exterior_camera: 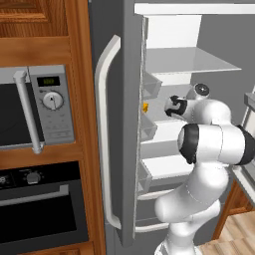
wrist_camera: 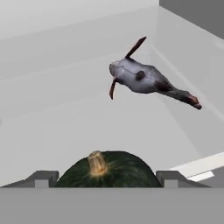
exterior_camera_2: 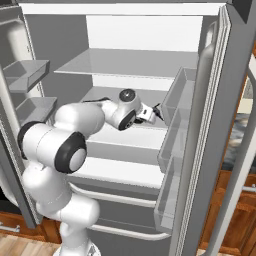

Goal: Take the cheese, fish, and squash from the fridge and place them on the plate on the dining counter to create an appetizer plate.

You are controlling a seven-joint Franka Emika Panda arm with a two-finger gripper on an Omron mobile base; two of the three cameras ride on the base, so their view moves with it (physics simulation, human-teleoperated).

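Arm reaching into the tall grey fridge (exterior_camera: 129, 124), doors open.
Pincer (wrist_camera: 107, 178) spread wide around the dark green roundish squash (wrist_camera: 108, 170) (contact unclear); slim grey fish (wrist_camera: 148, 81) beyond on the white shelf (wrist_camera: 52, 127).

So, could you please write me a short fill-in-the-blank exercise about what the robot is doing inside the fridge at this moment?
1. The gripper has one fingertip on each side of the ____.
2. The fish lies on the white shelf ____ the squash, in the hand view.
3. The fridge doors stand ____.
4. Left of the fridge, a ____ with a dial is built into the wooden cabinets.

Missing words: squash; beyond; open; microwave
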